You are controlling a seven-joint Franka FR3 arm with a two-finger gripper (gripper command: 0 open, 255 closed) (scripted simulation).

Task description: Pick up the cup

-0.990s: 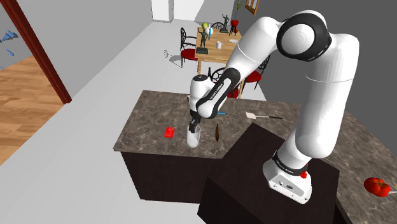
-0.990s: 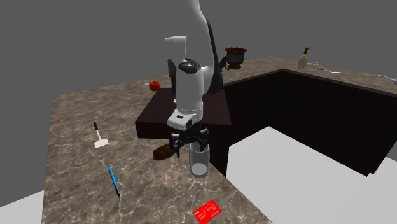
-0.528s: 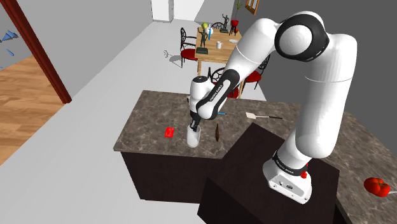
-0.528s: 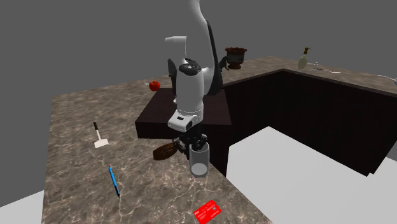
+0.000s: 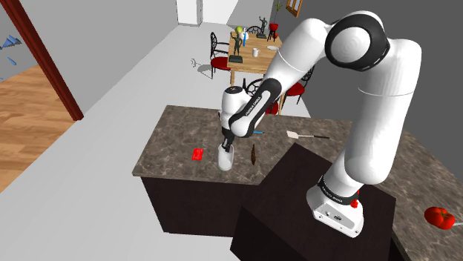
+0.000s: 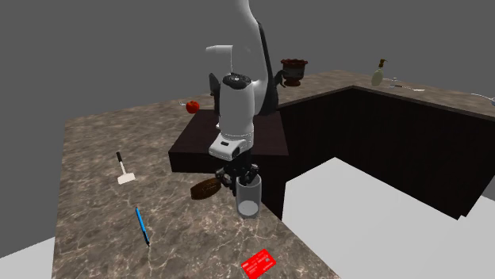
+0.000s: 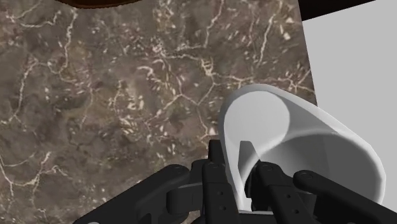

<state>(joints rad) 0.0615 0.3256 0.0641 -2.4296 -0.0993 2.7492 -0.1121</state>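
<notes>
Your gripper (image 7: pixel 235 164) was clamped on the white cup's (image 7: pixel 299 137) wall, one finger inside, one outside; the cup sat directly beneath it.

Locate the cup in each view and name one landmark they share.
Shoulder view: cup left of centre, near the counter's edge, right of the red card, under the pincer.
Second exterior view: cup just below centre, above the red card, under the pincer.
Wrist view: cup at the pincer, its wall between the fingers.
Shared landmark: the pincer clasping the cup's wall.
</notes>
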